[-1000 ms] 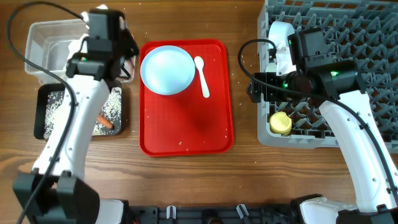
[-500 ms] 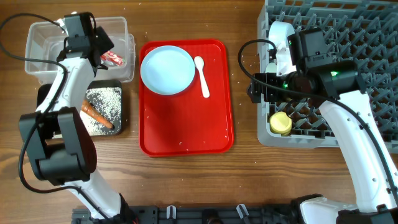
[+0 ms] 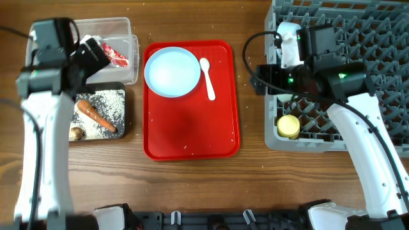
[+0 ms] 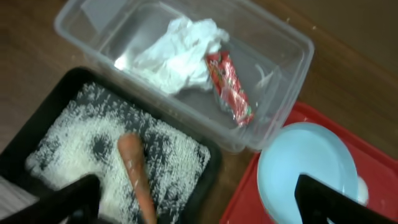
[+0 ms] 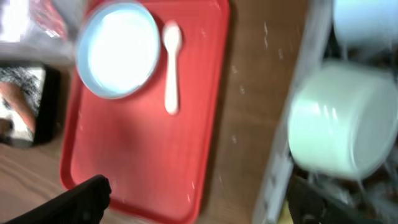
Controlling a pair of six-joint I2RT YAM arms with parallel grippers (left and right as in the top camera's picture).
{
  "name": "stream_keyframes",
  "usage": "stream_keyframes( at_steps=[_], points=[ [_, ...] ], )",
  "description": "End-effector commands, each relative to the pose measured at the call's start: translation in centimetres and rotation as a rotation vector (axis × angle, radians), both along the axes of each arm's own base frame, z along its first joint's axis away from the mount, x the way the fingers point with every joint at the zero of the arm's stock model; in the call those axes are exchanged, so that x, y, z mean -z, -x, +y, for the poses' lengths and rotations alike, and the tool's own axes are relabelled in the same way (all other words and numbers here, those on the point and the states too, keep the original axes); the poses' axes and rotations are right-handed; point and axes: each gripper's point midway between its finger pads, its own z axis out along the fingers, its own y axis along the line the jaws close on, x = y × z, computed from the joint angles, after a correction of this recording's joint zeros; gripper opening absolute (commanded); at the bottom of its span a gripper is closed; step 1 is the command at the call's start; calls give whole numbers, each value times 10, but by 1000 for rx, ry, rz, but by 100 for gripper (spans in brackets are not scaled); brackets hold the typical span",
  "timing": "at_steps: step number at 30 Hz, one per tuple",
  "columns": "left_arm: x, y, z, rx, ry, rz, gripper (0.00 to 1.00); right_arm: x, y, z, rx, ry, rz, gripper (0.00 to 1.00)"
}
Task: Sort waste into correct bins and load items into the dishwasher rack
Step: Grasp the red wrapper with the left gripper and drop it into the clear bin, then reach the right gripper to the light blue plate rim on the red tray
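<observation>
Inside the clear plastic tub (image 4: 280, 93), the red-and-white wrapper (image 4: 231, 87) now lies; the left claw (image 4: 196, 186) has backed off, wide apart and empty. Next comes the pale blue round plate (image 3: 171, 71).

1. The crumpled white napkin (image 4: 174, 53) and the red-and-white wrapper (image 4: 230, 87) lie side by side in the clear tub (image 4: 283, 106).
2. The orange carrot (image 4: 138, 180) lies slantwise on white rice grains (image 4: 68, 143) in the black tray (image 4: 210, 167). The brown lump (image 3: 77, 133) sits in a tray corner.
3. The pale blue plate (image 3: 171, 71) lies flat, with the white spoon (image 3: 208, 78) just beside it.
4. 2 pale bowls (image 5: 333, 127) (image 5: 367, 18) and the yellow cup (image 3: 287, 126) sit in the grey rack (image 3: 377, 38).
</observation>
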Motion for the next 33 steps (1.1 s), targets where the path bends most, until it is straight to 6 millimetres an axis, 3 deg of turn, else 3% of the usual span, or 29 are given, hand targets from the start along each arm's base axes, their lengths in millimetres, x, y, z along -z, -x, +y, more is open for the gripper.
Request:
stream_keyframes(
  at_steps=[1, 6, 9, 14, 21, 24, 33],
  points=[
    [-8, 28, -8, -4, 40, 34, 100, -7, -19, 34, -95, -37, -92, 92],
    [-10, 34, -9, -4, 41, 40, 100, -2, -50, 84, -139, -99, -178, 87],
    [-9, 34, -9, -4, 41, 42, 100, 20, -75, 119, -41, -198, -149, 80],
    [-9, 34, -9, -4, 41, 42, 100, 73, -88, 156, 50, -272, -34, 66],
    [-9, 34, -9, -4, 41, 42, 100, 163, -84, 167, 190, -221, 156, 59],
    [-9, 34, -9, -4, 41, 42, 100, 186, -84, 175, 200, -222, 180, 54],
    [-9, 34, -9, -4, 41, 42, 100, 224, -84, 178, 217, -183, 202, 40]
  ],
)
